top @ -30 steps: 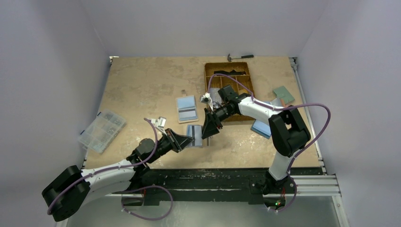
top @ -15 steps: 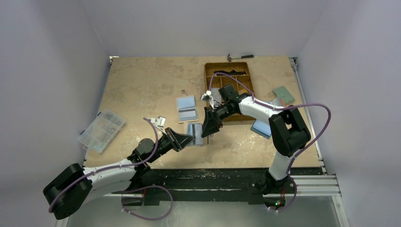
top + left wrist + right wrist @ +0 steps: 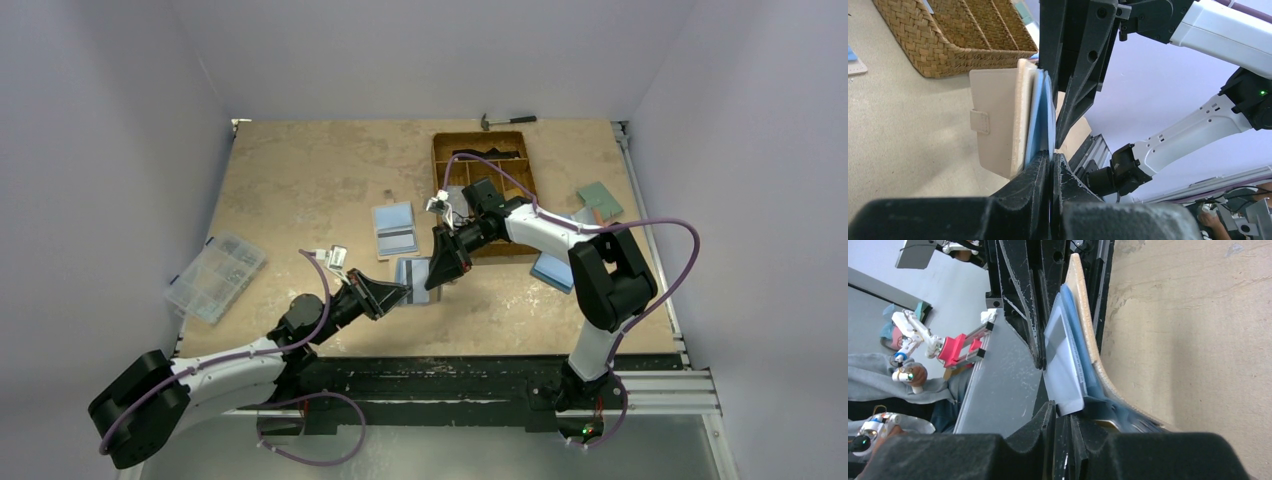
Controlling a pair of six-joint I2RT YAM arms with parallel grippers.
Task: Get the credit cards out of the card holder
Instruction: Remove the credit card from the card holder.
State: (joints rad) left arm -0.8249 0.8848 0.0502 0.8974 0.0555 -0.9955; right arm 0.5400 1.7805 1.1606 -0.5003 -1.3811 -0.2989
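My left jaws are clamped shut on the light blue inner leaf of the small tan bifold card holder (image 3: 995, 120). It is held in the air above the 6 o'clock side of the sandy tabletop (image 3: 300, 180), its strap tab turned towards my left wrist camera. The right jaws come at it from its 3 o'clock side and sit drawn close around the lower edge of a thin greyish card with a dark stripe (image 3: 1062, 365), which sticks out of the holder. I cannot tell whether they actually pinch that card. Against the overhead picture from a second ago, the change is slight: both sets of jaws and the holder between them have risen a little. The second open card holder, light blue inside, at the held one's 11 o'clock lies where it lay before. So do the brown woven compartment tray (image 3: 953, 52) at 1 o'clock, the clear plastic organiser box (image 3: 215, 275) at 9 o'clock and the small hammer (image 3: 508, 121) at the far 12 o'clock edge.
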